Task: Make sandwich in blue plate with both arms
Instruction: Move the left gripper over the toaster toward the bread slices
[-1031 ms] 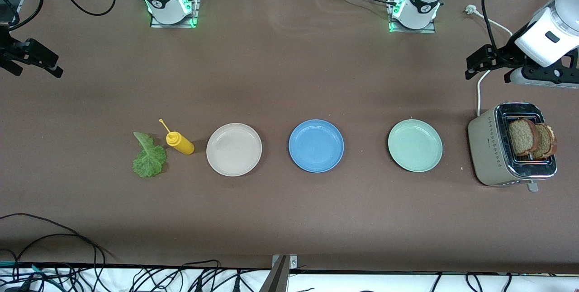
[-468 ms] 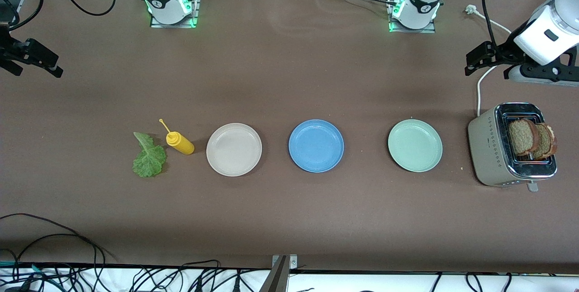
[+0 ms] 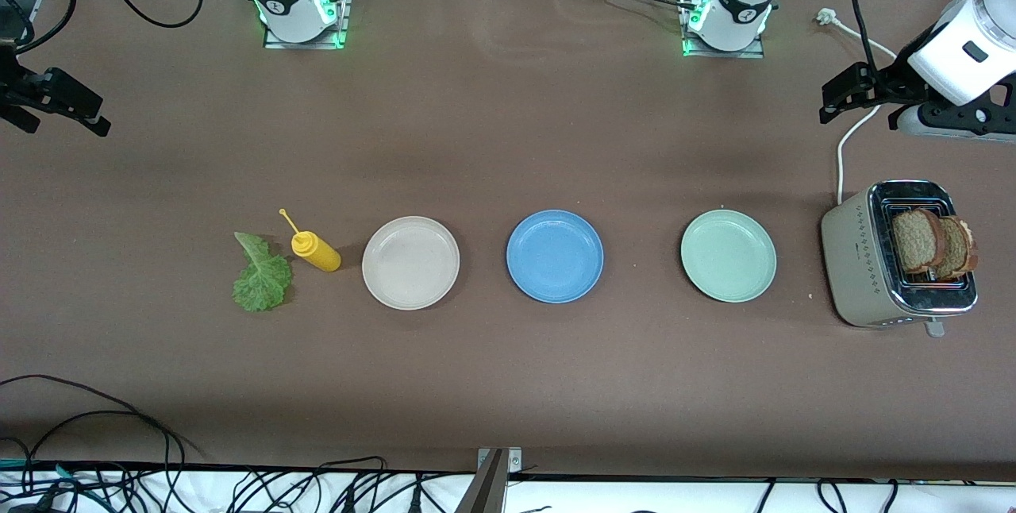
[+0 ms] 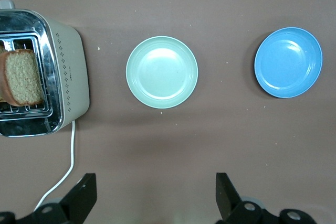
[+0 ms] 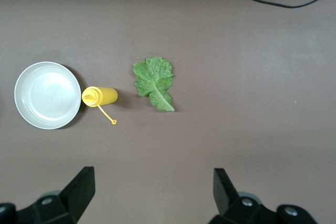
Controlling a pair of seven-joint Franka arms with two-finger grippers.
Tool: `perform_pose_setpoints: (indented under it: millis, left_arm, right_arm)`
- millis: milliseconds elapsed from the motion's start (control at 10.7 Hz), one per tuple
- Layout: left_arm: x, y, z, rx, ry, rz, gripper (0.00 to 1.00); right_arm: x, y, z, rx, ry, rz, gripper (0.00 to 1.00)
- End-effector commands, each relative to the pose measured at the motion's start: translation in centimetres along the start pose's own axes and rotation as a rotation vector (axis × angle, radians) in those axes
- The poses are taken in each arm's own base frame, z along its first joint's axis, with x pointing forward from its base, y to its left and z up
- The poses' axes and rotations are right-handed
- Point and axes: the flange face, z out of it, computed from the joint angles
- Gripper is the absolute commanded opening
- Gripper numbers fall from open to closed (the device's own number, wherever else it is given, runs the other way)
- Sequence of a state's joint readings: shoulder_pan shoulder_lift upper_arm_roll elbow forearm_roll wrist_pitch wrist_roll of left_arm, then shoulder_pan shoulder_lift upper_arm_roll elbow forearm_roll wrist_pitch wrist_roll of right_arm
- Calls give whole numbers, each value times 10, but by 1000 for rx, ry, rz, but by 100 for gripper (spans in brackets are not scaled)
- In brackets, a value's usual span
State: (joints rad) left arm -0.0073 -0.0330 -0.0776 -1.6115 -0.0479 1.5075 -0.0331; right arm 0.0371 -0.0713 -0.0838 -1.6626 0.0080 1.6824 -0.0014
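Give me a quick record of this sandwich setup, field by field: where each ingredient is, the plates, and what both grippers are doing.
bread: two slices standing in the toaster, at the left arm's end of the table
lettuce: leaf flat on the table beside the mustard bottle
blue plate: empty, between the beige plate and the green plate
left gripper: open, holding nothing, over the table near the toaster
right gripper: open, holding nothing, at the right arm's end
sandwich: not started
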Motion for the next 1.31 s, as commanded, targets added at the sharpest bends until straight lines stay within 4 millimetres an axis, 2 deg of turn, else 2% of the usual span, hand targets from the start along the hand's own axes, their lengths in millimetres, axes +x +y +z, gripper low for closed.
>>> perform_pose_setpoints:
  millis: [0,562,656,843,937,1218]
  left_arm:
    - [-4,-6,-5,31,-5,11,100]
    - [-1,-19,-7,107,4,9,100]
    - [1,-27,-8,125,7,-2,100]
    - [12,-57,-8,147,5,-27,100]
    - [18,-84,-1,136,-14,-8,100]
    - [39,-144,31,104,-60,100,100]
  right_arm:
    - [-2,3,-7,-13,-2,-2,100]
    - [-2,3,-8,-13,-1,-2,100]
    - [-2,3,-7,-13,-2,-2,100]
    - [-2,3,-8,-13,-1,-2,100]
    - [-2,3,-7,-13,-4,-2,100]
    - [-2,3,-7,-13,-4,-2,100]
